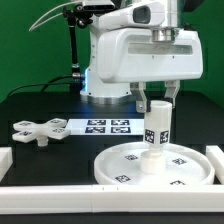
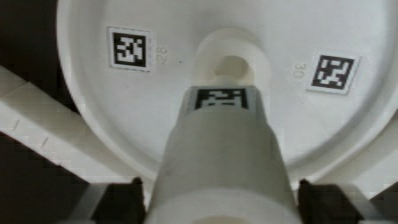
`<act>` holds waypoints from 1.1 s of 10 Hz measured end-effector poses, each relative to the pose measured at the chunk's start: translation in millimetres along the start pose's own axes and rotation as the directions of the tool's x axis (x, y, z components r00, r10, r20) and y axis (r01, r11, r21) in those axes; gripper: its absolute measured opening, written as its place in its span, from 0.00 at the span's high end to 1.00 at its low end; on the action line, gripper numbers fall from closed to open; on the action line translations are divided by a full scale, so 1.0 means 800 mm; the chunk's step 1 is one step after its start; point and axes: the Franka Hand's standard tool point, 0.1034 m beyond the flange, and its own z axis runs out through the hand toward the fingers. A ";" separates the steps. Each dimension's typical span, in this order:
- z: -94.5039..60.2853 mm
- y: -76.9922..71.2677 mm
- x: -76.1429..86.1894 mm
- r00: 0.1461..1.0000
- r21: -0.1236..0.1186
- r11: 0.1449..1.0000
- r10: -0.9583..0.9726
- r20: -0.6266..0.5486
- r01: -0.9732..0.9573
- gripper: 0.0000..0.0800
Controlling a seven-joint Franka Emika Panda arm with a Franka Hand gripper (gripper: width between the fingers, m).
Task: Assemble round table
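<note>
One gripper (image 1: 158,100) clamps the upright post (image 1: 157,128), whose foot meets the middle of the disc (image 1: 118,162), on the exterior view's right. The cross (image 1: 35,130) lies well off to that view's left, beside the marker board (image 1: 105,126). Wrist view: the post points down at the disc's centre socket (image 2: 226,66).

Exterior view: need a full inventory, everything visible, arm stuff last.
round disc: one, white, tagged, front of the table, toward the exterior view's right
post: one, white, tagged, upright over the disc near its middle
cross piece: one, white, flat on the table, exterior view's left
marker board: one, white, flat, between cross piece and post
border rails: three stretches visible, white, table's front and sides
table: one, black
arm: one, white, behind the disc
gripper: one, shut on the post
</note>
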 end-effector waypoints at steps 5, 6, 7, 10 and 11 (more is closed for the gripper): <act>-0.002 -0.001 -0.001 1.000 -0.001 1.000 0.000 -0.001 0.000 0.47; -0.002 -0.001 0.000 1.000 -0.001 1.000 -0.001 -0.001 0.001 0.47; -0.002 -0.001 -0.001 1.000 0.000 1.000 -0.001 0.000 0.001 0.47; -0.001 -0.002 -0.002 1.000 -0.001 1.000 -0.001 -0.001 0.001 0.47; -0.001 -0.002 -0.003 1.000 -0.001 1.000 0.000 -0.001 0.000 0.47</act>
